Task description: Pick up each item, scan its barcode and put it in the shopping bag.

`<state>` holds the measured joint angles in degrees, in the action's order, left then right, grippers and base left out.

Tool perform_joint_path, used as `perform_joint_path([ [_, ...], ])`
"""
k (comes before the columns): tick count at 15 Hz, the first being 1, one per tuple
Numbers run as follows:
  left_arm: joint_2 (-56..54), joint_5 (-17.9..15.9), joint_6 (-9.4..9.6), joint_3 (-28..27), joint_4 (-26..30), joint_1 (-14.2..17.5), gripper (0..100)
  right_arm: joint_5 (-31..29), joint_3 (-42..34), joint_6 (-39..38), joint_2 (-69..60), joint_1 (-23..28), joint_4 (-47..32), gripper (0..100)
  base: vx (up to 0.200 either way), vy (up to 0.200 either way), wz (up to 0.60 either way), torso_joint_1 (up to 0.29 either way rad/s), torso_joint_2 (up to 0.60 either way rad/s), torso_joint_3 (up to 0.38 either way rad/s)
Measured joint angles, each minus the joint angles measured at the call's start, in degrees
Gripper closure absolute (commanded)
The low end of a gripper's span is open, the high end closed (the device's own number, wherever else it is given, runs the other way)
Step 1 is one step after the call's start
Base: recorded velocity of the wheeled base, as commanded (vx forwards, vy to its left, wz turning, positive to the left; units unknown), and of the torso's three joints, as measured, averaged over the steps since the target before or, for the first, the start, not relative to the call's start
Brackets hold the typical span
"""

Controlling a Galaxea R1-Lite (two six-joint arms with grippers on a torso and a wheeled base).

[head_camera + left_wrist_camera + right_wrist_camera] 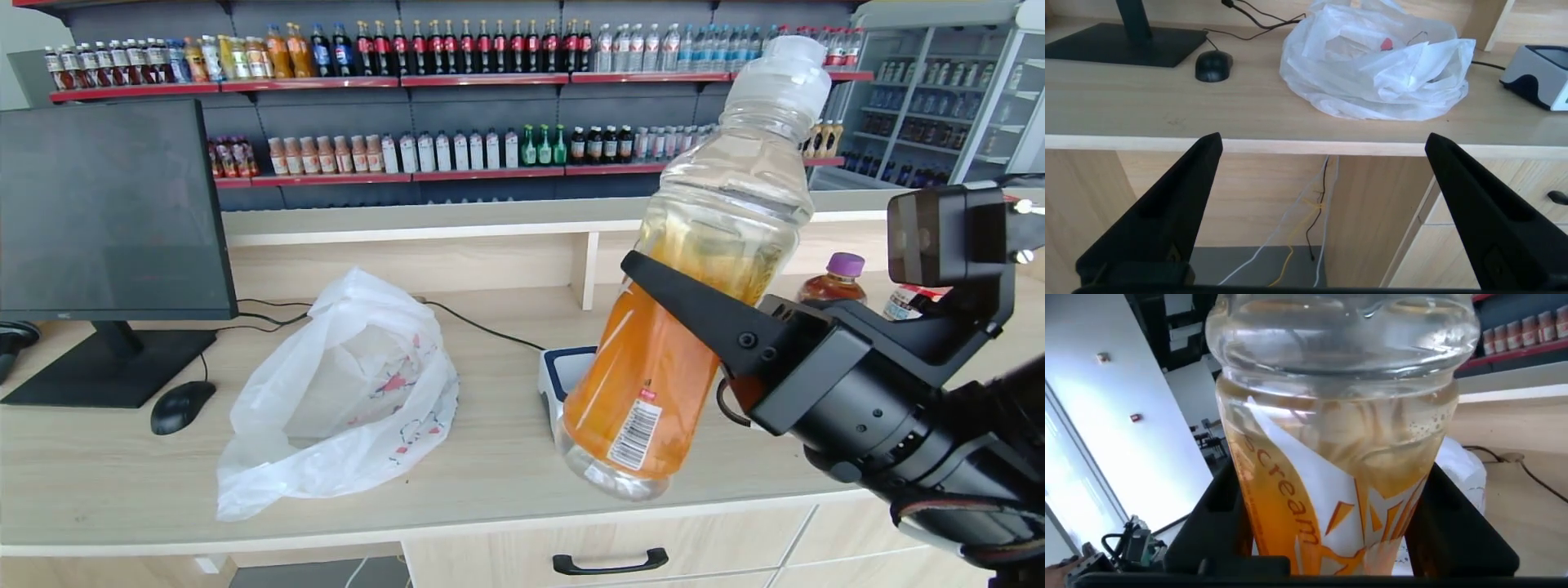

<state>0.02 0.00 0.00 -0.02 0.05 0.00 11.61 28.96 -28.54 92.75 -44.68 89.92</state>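
My right gripper (694, 322) is shut on a clear bottle of orange drink (694, 294) with a white cap. It holds the bottle tilted above the counter, base down, over the white-and-blue barcode scanner (563, 371). The bottle's barcode label (635, 434) faces the front. Up close in the right wrist view the orange drink bottle (1339, 457) sits between the black fingers (1221, 514). The white plastic shopping bag (351, 400) lies open on the counter left of the scanner. My left gripper (1323, 212) is open at the counter's front edge, facing the shopping bag (1380, 61).
A monitor (110, 212) and a black mouse (181, 406) stand at the counter's left. A purple-capped brown bottle (834, 282) and another item (906, 300) wait at the right behind my arm. Drink shelves line the back wall. A drawer handle (608, 562) sits below the counter edge.
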Motion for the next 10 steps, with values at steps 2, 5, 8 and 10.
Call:
perform_joint_path([
  [2, 0.0, 0.0, 0.0, 0.02, 0.0, 0.0, 0, 0.77, 0.66, -1.46, -0.02, -0.22, -0.01, 100, 0.0, 0.0, 0.0, 0.0, 0.0, 0.0],
  [5, 0.0, 0.0, 0.0, 0.02, 0.0, 0.0, 0, 3.28, 2.1, -2.13, -0.39, -0.49, 0.05, 100, 0.0, 0.0, 0.0, 0.0, 0.0, 0.0],
  [8, 0.0, 0.0, 0.02, 0.02, 0.0, 0.0, 0, 4.38, 2.38, -2.15, -1.16, -2.4, 0.0, 100, 0.0, 0.0, 0.0, 0.0, 0.0, 0.0],
  [10, 0.0, 0.0, 0.0, 0.02, 0.0, 0.0, 0, 4.51, 2.38, -2.02, -1.66, -3.58, 0.05, 100, 0.0, 0.0, 0.0, 0.0, 0.0, 0.0],
])
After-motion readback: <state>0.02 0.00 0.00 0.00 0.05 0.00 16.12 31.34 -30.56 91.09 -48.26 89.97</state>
